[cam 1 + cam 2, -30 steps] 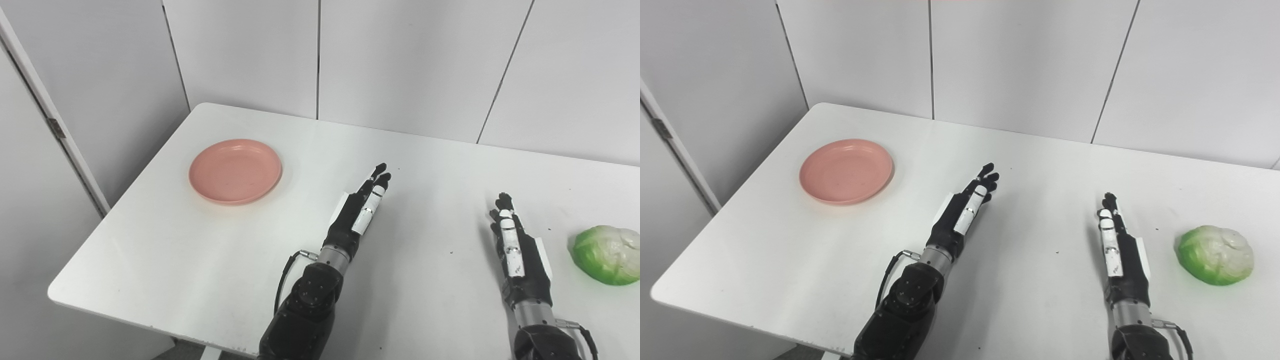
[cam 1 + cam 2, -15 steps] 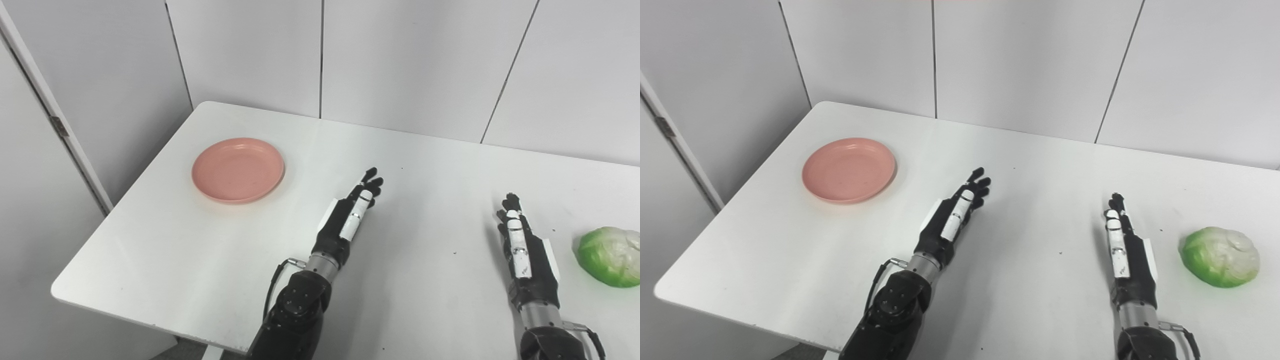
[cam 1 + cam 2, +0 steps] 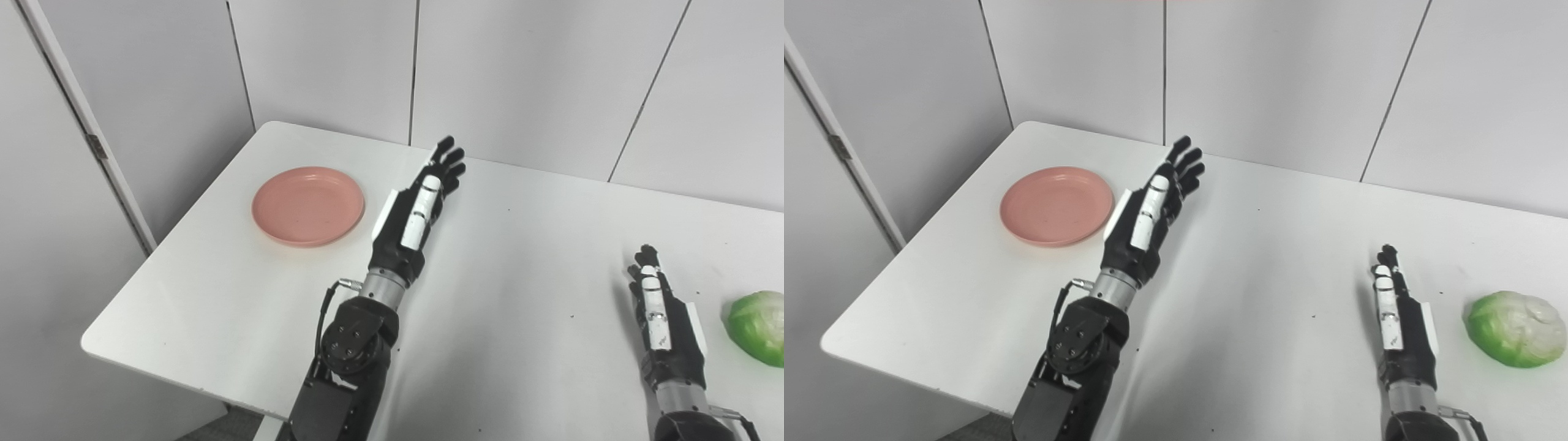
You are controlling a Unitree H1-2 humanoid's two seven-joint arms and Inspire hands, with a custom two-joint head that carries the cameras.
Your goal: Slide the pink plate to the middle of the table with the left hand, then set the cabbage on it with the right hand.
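We've got the left hand (image 3: pixel 416 211) raised, fingers spread and empty, just right of the shallow round pink plate (image 3: pixel 308 205) for the slide; right hand (image 3: pixel 1396 318) flat, empty, waiting beside the green cabbage (image 3: pixel 1516 328) on the white surface (image 3: pixel 520 257).

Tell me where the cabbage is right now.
The cabbage lies on the table at its right side, near the front, just right of the right robot hand, apart from it.

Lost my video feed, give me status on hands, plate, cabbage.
Left hand open, raised beside round pink plate, not touching. Right hand open, near green cabbage. Nothing between.
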